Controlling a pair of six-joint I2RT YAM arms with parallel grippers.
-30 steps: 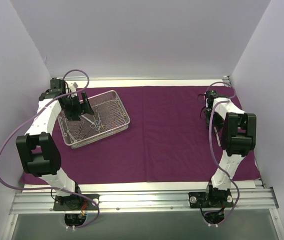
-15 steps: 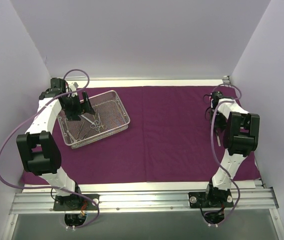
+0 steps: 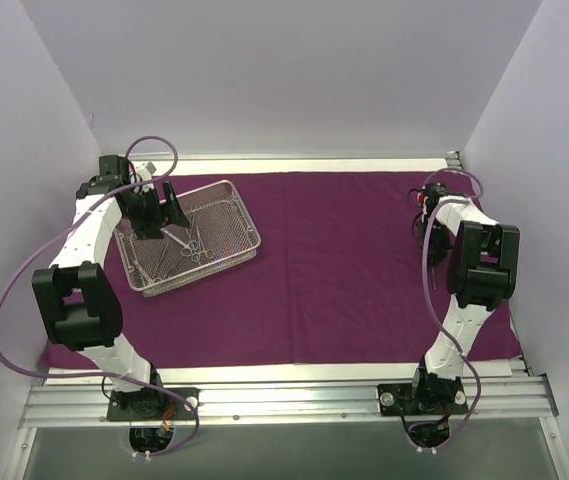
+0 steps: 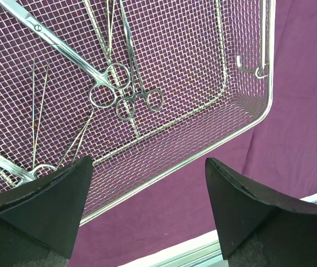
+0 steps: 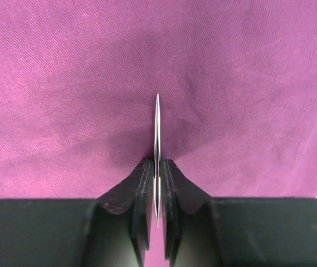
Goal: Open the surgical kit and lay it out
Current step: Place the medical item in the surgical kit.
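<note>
Layout stage of the surgical kit. The purple cloth wrap (image 3: pixel 344 280) lay open and flat across the table, with the wire-mesh tray (image 4: pixel 242 125) on its far left part.

The left gripper (image 4: pixel 147 162) hung over the tray with its fingers spread wide and holding nothing. The right gripper (image 5: pixel 156 164) was over the far right of the cloth, pressed together on a slim metal instrument (image 5: pixel 157 122). It was seen edge-on and was probably the tweezers.

The pinched instrument's long axis ran straight out from the fingers, its fine tip pointing away from the gripper toward the cloth. Whether the tip touched the fabric could not be told.

In the tray, the scissor-like instruments (image 4: pixel 126 95) lay flat on the mesh. Their shanks ran diagonally and partly crossed, and their ring handles clustered near the tray's middle.

Handling, as judged:
- **Instruments:** light, stiff and smooth, so liable to slip or pivot in a pinch. The best hold would be across the shank just ahead of the rings.
- **Cloth:** soft, so a dragged tip would likely bunch it.
</note>
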